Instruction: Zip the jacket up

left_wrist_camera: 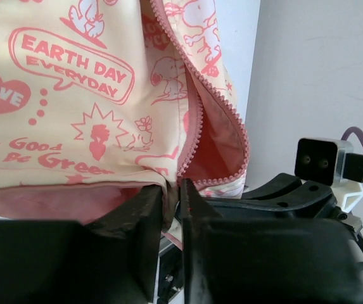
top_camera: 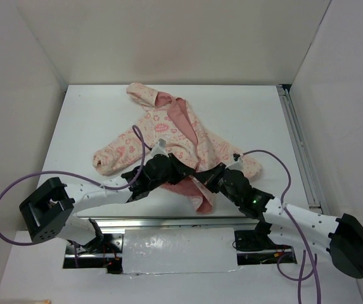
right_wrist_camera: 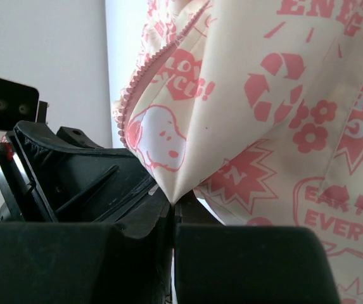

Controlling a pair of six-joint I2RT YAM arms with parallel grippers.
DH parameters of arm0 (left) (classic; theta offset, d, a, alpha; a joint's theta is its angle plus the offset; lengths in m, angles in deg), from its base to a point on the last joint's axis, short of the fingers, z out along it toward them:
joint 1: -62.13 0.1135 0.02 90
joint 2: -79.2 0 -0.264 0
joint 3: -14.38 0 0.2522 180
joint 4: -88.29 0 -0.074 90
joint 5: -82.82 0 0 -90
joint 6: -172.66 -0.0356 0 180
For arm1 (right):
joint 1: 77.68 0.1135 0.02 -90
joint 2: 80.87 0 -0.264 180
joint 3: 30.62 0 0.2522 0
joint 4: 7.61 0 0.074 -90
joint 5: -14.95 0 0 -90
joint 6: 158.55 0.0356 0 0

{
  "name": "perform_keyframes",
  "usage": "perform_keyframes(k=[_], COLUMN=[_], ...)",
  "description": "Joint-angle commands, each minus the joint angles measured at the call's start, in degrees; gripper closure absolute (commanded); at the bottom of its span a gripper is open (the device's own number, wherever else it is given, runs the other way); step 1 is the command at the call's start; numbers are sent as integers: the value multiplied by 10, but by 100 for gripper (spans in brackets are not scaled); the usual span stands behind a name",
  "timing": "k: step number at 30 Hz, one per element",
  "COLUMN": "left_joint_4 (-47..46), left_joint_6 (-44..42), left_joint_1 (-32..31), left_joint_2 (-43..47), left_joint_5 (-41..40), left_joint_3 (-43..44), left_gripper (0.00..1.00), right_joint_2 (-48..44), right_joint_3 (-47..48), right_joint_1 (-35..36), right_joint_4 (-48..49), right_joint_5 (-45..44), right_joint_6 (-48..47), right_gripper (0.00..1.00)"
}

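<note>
where the near hem of the jacket (top_camera: 168,136) lies at the middle of the white tabletop (top_camera: 86,120), both pincers sit close side by side. the left pincer (left_wrist_camera: 173,199) has its fingers (left_wrist_camera: 137,234) almost together. the bottom corner of one front panel drops into the narrow slot between them, so it is pinching the jacket at the hem. just to its right, the right pincer (right_wrist_camera: 171,212) is pressed together on a pointed fold of the printed cloth of the other front panel. a flap of salmon-pink lining (top_camera: 200,197) spills toward the near edge between and below the two pincers.

a little farther, the pink zipper (left_wrist_camera: 197,107) is undone: its two rows of teeth stand apart above the hem, with lining showing in the gap. whether they meet higher up cannot be told from the wrist views.

farther still, the jacket lies front up, cream with pink prints. one sleeve (top_camera: 114,155) stretches out to the left, and its cuff rests on the tabletop. the other side of the jacket reaches right, behind the right pincer. the open front shows a strip of lining running toward the far side, and the hood (top_camera: 148,95) lies at the far end, tipped a little to the left, its pink inside facing up.
</note>
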Motion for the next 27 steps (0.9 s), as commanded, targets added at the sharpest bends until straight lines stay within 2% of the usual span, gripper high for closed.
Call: perform_keyframes(k=[1, 4, 5, 8, 9, 12, 14, 18, 21, 27], left_joint_4=[-8, -4, -4, -4, -16, -19, -16, 26, 69, 128], left_joint_6=[1, 1, 0, -19, -42, -79, -123, -190, -253, -283], left_joint_1=[-7, -7, -7, -7, -7, -6, -7, -6, -6, -6], left_joint_2=[11, 17, 17, 21, 24, 37, 44, 58, 56, 35], left_joint_5=[-26, -24, -24, -23, -21, -25, -30, -10, 12, 36], left_joint_3=[17, 15, 16, 17, 15, 14, 14, 25, 37, 33], left_gripper=[81, 98, 100, 100, 100, 100, 100, 100, 100, 99], right_joint_2=[-18, -20, -19, -12, -9, -11, -21, -75, -97, -59], right_joint_3=[29, 33, 40, 57, 63, 95, 119, 109, 101, 128], right_joint_1=[11, 13, 13, 14, 13, 13, 17, 22, 21, 20], right_joint_4=[-31, -42, -55, -93, -103, -174, -230, -256, -259, -271], right_joint_5=[-29, -29, -29, -33, -31, -33, -43, -57, -69, -94], right_joint_6=[25, 26, 27, 30, 23, -6, -31, -78, -109, -191], right_gripper=[100, 95, 93, 81, 72, 56, 54, 37, 32, 30])
